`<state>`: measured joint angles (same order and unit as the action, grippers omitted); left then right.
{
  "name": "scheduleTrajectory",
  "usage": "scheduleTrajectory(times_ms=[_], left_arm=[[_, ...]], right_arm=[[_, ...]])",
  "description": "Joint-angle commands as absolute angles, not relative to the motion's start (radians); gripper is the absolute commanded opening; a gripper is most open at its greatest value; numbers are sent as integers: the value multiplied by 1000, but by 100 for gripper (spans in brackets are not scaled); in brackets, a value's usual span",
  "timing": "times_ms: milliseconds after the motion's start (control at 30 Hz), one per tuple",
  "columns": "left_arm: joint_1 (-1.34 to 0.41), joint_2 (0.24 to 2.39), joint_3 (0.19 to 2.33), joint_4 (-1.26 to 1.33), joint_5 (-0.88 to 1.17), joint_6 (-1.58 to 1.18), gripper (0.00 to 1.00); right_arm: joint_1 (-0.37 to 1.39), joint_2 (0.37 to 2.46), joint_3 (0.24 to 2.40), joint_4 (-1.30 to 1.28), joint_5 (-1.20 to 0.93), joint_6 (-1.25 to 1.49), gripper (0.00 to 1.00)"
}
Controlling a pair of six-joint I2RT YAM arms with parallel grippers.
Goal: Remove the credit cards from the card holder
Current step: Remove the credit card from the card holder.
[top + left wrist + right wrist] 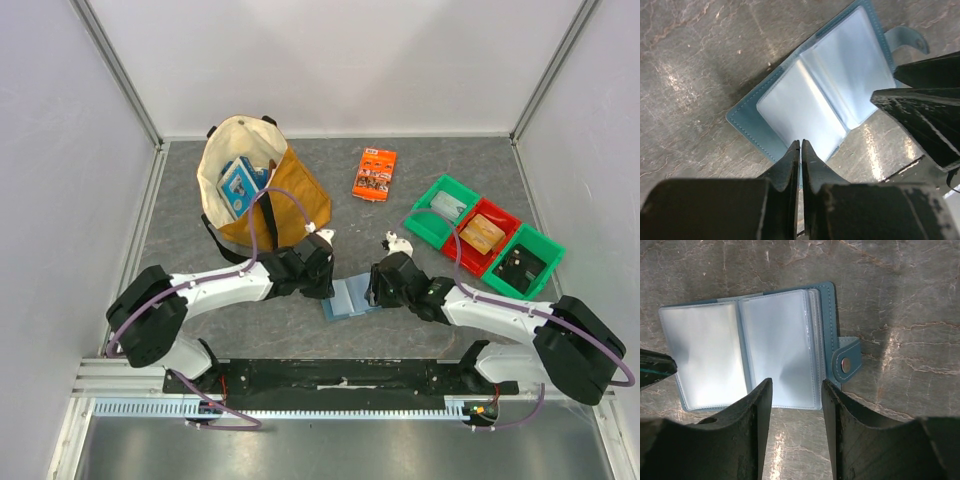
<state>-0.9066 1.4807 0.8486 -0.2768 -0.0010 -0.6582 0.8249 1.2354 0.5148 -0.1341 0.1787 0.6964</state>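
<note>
Card holder [350, 298]: open and flat on the grey table [450, 160], near the front edge, between both grippers. Bare tabletop in front and on either side.

Well apart behind: tote bag [270, 205] with a blue-and-white box [240, 187] inside, orange packet [375, 173], and a diagonal row of green bin [425, 228], red bin [463, 250] and end green bin [545, 245].

Top view only:
- Arms converging from left and right, covering both outer margins of the holder.
- Jaw positions not readable.

Left wrist view only:
- Left gripper [800, 146] at the holder's stitched near edge, jaws pressed together to a hairline slit.
- Cannot tell whether a pocket sheet is caught between them.
- Right gripper's dark fingers [920, 107] just beside the closing-tab side.

Right wrist view only:
- Right gripper [796, 390] spread, straddling the lower edge of the tab-side page.
- Cannot tell whether it touches the page.
- Clear pockets [777, 340] glossy and pale.
- Closing tab [846, 362] with snap projecting past the right edge, curled up off the table.
- Open tabletop beyond the tab.
</note>
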Motion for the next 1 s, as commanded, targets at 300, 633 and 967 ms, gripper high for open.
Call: scheduleTrajectory(times_ms=[300, 633, 967], left_arm=[[-911, 1589, 788, -215, -28, -753, 2], [-911, 1591, 781, -207, -15, -756, 2], [-911, 1563, 759, -187, -9, -768, 2]], right_arm=[[828, 1213, 499, -77, 150, 696, 43], [828, 1246, 517, -46, 52, 683, 35], [838, 1261, 587, 55, -130, 634, 41]])
